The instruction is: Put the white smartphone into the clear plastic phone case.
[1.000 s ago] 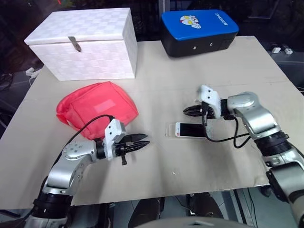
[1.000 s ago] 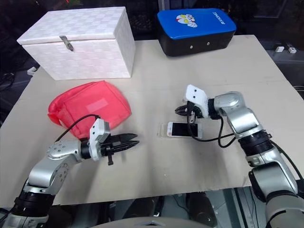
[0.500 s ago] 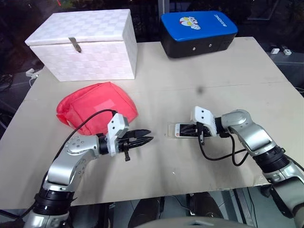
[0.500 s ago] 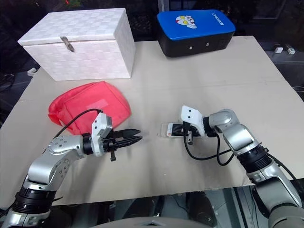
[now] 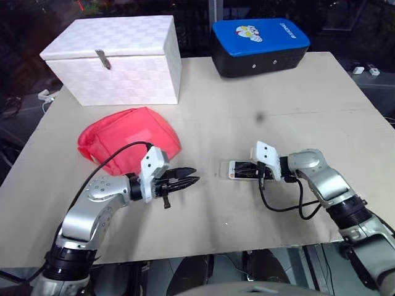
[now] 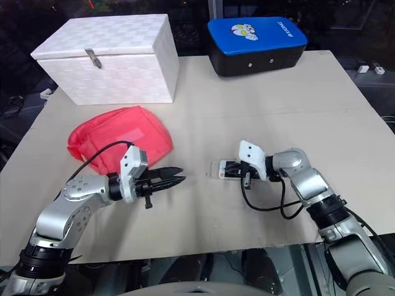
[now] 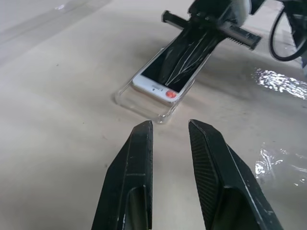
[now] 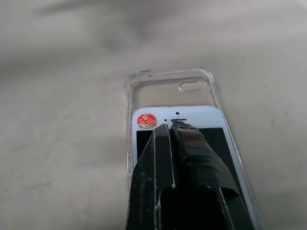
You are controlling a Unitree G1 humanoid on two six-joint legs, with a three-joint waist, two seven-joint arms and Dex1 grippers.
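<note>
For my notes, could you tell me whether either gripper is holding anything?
No. The right gripper is shut, tips resting on the phone screen; the left gripper hangs slightly open over the table.

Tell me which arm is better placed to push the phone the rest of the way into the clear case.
Right, probably. The right gripper, shut, rests on the white smartphone, which lies partly inside the clear plastic phone case. The left gripper hovers apart.

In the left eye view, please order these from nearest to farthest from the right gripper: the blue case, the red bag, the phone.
1. Phone: under the right gripper.
2. Red bag: on the table's left side.
3. Blue case: at the far edge.
</note>
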